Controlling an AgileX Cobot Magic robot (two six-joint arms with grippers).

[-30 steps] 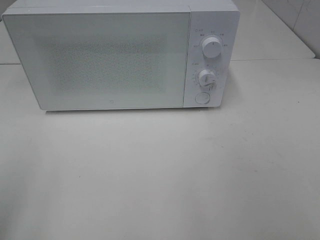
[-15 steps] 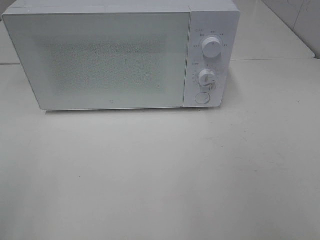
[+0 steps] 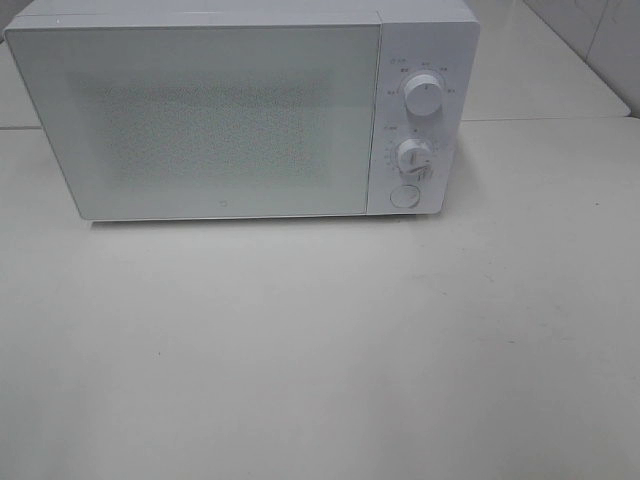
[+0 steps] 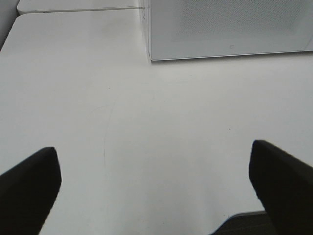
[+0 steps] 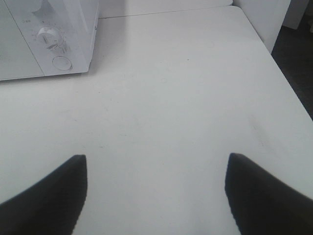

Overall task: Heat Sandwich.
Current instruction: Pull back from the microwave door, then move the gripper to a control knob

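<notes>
A white microwave (image 3: 240,110) stands at the back of the table with its door shut. It has two knobs (image 3: 425,95) and a round button (image 3: 404,196) on its right panel. It also shows in the left wrist view (image 4: 230,27) and the right wrist view (image 5: 44,39). The sandwich and its pink plate are out of view. My left gripper (image 4: 156,191) is open and empty above the table, as is my right gripper (image 5: 156,191). Neither gripper shows in the exterior view.
The white table (image 3: 320,340) spreads in front of the microwave. Its right edge (image 5: 288,88) drops off to a dark floor. A second table top (image 3: 540,60) lies behind on the right.
</notes>
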